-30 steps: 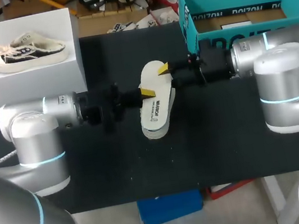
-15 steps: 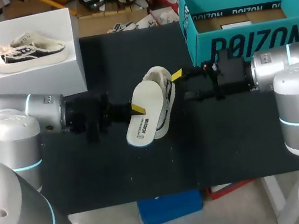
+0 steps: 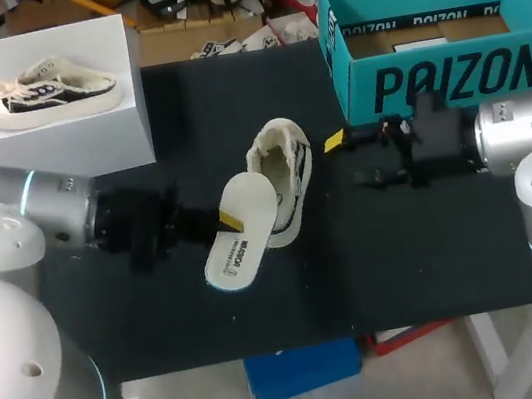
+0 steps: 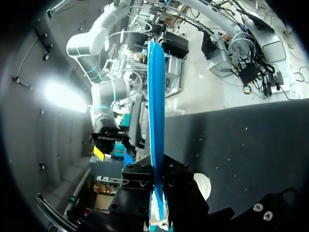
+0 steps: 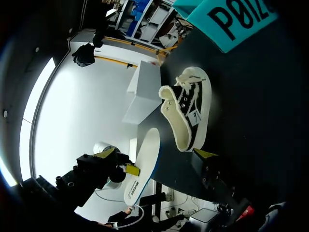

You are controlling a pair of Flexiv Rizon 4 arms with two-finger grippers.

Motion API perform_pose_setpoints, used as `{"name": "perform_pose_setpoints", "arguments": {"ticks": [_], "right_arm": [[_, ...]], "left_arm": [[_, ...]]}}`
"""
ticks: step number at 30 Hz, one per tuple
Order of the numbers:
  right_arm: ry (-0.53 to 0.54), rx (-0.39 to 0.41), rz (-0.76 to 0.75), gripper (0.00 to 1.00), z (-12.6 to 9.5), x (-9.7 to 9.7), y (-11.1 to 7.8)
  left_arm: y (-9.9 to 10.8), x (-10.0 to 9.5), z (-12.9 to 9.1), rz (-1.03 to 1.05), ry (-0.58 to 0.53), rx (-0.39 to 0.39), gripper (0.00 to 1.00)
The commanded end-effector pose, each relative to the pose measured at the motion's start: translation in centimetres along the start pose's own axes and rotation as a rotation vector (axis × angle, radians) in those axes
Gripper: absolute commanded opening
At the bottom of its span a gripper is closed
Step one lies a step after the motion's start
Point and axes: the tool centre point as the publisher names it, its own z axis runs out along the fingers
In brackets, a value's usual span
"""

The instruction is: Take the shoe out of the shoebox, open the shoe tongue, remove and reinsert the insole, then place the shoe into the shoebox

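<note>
Status: left gripper (image 3: 227, 222) is pinching the white foam insole with blue underside (image 3: 243, 231) between both fingers.
The held insole is just beside the cream-and-black fleece-lined canvas shoe (image 3: 283, 179), which lies on the black table (image 3: 407, 258). Just right of the shoe, right gripper (image 3: 349, 160) has its fingers spread, nothing in them. The teal cardboard shoebox (image 3: 450, 79) stands behind it.
</note>
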Motion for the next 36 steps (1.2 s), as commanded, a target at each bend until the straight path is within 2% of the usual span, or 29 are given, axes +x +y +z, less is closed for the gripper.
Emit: {"name": "perform_pose_setpoints", "arguments": {"ticks": [1,8,10,16,23,36], "right_arm": [[-0.021,-0.036,0.006,1.00,-1.8,0.6,-1.8],[-0.043,-0.067,0.015,1.00,-2.7,1.0,-3.2],[-0.079,-0.066,0.017,1.00,-2.9,1.1,-3.5],[-0.079,-0.066,0.017,1.00,-2.9,1.1,-3.5],[-0.079,-0.066,0.017,1.00,-2.9,1.1,-3.5],[-0.079,-0.066,0.017,1.00,-2.9,1.1,-3.5]], "left_arm": [[-0.3,0.1,-0.4,-0.003,0.035,0.015,0.00],[-1.3,0.6,-0.5,-0.011,0.067,0.044,0.00],[-1.8,0.8,-0.5,-0.008,0.098,0.064,0.00],[-1.7,1.5,-0.7,-0.014,0.159,0.092,0.00],[-0.2,2.1,-0.7,-0.012,0.256,0.133,0.00],[2.4,2.5,0.6,0.005,0.349,0.240,0.00]]}}
